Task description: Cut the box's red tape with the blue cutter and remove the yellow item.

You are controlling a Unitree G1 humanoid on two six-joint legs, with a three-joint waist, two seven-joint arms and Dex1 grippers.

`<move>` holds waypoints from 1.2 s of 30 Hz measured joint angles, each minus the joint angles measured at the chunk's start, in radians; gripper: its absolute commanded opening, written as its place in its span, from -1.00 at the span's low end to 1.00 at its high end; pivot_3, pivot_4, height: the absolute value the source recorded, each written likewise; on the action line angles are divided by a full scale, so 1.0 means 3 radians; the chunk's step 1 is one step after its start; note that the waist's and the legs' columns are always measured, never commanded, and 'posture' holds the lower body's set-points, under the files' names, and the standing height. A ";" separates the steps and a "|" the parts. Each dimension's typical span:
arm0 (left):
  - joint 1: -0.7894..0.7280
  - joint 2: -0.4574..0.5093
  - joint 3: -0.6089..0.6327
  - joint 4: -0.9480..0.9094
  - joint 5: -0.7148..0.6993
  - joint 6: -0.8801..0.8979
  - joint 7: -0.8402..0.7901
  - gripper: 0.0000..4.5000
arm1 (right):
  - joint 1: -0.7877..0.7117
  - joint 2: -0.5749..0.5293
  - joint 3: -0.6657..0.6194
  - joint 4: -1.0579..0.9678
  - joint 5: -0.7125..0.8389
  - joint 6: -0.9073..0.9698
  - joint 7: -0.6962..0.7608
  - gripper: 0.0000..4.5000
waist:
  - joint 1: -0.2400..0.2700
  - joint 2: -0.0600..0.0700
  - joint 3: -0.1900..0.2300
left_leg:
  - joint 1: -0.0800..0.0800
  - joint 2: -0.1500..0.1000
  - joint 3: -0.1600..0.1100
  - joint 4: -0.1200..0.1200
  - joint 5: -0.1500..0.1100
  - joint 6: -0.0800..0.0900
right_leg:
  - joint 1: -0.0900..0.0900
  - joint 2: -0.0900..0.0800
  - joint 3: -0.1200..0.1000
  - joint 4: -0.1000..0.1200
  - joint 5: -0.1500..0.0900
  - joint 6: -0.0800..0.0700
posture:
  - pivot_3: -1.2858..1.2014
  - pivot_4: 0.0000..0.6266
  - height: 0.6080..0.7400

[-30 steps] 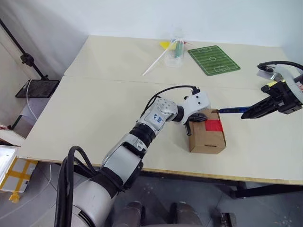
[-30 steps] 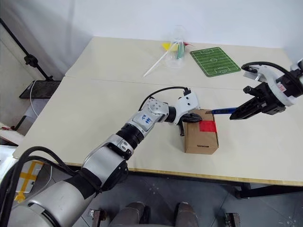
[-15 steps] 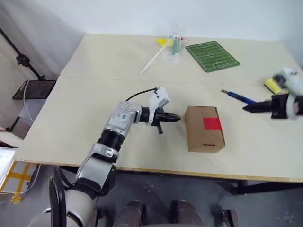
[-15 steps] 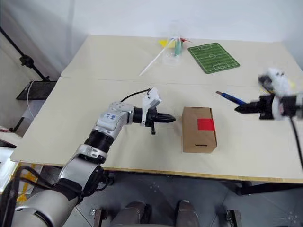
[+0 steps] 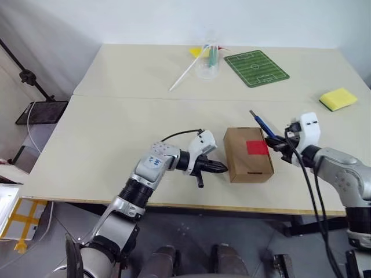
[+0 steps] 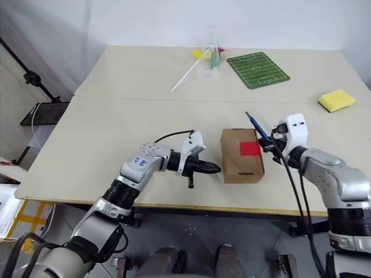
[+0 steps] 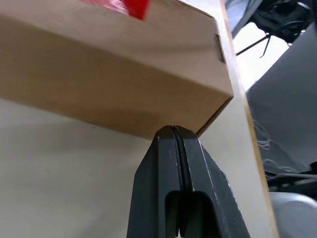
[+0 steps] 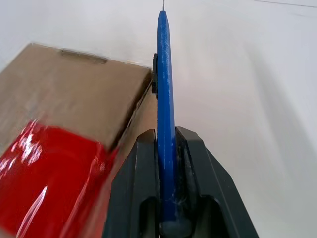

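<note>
Clenched on the blue cutter (image 8: 165,114), the right claw (image 5: 280,143) is held just beside the right side of the box (image 5: 248,155), with the cutter's tip angled up and toward the far side. The left claw (image 5: 218,168) is pressed shut on nothing, its tips at or just off the box's left wall near the near corner. The box is seen lying near the tabletop (image 5: 116,127) front edge, the red tape (image 5: 257,147) on its top face toward the right.

For a clean cut, the box would best be steadied from the left while the blade is brought down onto the tape where the flap seam runs, and drawn lightly so the carton is not dragged.

Tape wrapping over the box's right edge is shown in the right wrist view; the head views give the overall layout. The yellow item is presumably inside the closed box.
</note>
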 measured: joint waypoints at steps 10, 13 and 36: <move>0.0089 -0.0014 -0.0123 -0.0120 -0.0035 0.0064 0.0102 -1.00 | -0.0239 0.0141 0.0183 0.0310 -0.0367 -0.0004 0.0219 -0.93 | 0.0004 0.0000 0.0000 | 0.0000 -0.0002 -0.0001 0.0000 0.0000 0.0001 | 0.0000 -0.0001 0.0001 -0.0001 0.0000 0.0000 | 0.03 -0.52 1.00; 0.0089 -0.0013 -0.0125 -0.0126 -0.0044 0.0059 0.0115 -1.00 | -0.0241 0.0132 0.0176 0.0368 -0.0437 -0.0054 0.0315 -0.93 | 0.0001 0.0000 0.0000 | 0.0000 -0.0002 -0.0001 0.0000 0.0000 0.0000 | -0.0001 -0.0001 0.0001 -0.0001 0.0000 0.0000 | 0.03 -0.52 1.00; -0.0713 0.0792 0.0499 0.0969 -0.0153 -0.2498 -0.0658 -0.14 | -0.1268 -0.1065 -0.0386 0.0208 0.2005 0.2753 0.0611 -0.93 | 0.0018 0.0006 0.0019 | -0.0010 -0.0005 -0.0007 -0.0004 -0.0002 0.0002 | -0.0004 -0.0026 -0.0002 -0.0020 0.0001 0.0000 | 0.03 -0.52 1.00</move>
